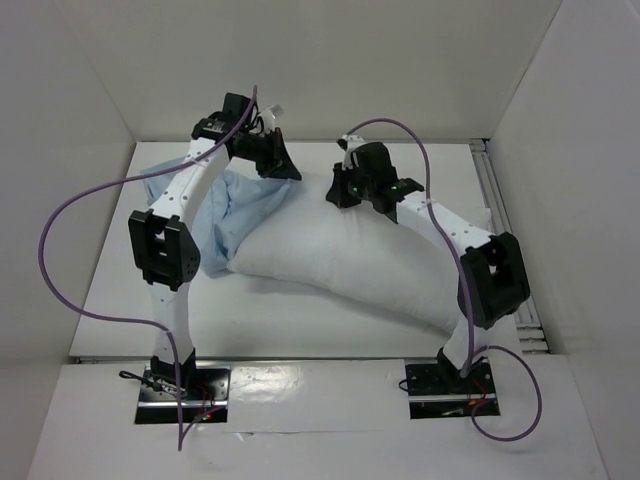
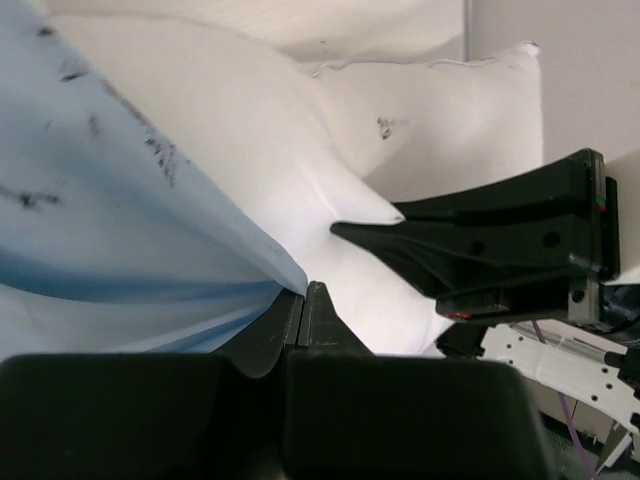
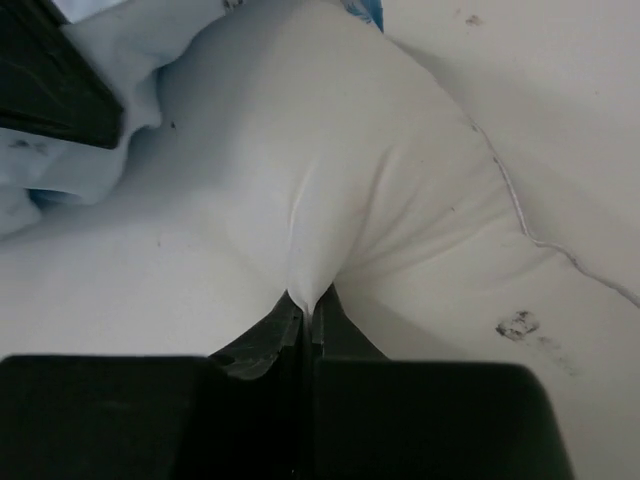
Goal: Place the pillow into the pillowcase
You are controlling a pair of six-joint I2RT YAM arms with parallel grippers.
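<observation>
A white tabletop (image 1: 130, 300), boxed in by pale walls (image 1: 60, 150) on three sides, carries everything. Across its middle lies the pillow (image 1: 340, 255), plump and white, running on a slant from the far centre down toward the near right, where its end sags beside the right arm (image 1: 490, 280). Most of its length lies bare, outside any cover. At its left end sits the pillowcase (image 1: 235, 205), a limp light blue cloth bunched in wrinkled folds at the far left of the tabletop and touching the pillow; whether that end of the pillow has entered the mouth of the cloth cannot be told. The left arm (image 1: 165, 250) rises from its base at the near edge and reaches over the pillowcase, and the right arm bends over the pillow from the other side, so that the two wrists face each other near the far centre. The left tool (image 1: 285, 165) is clenched, and its wrist view shows its tips (image 2: 305, 295) pinching a hem of the blue pillowcase (image 2: 120, 200), with the white pillow (image 2: 300, 130) just behind. The right tool (image 1: 340, 190) is clenched too: its own view shows a small fold of the pillow (image 3: 330, 170) drawn up into its tips (image 3: 308, 305). Purple cables (image 1: 60, 230) loop from each arm. A few small dark marks (image 3: 517, 324) speckle the pillow's fabric.
</observation>
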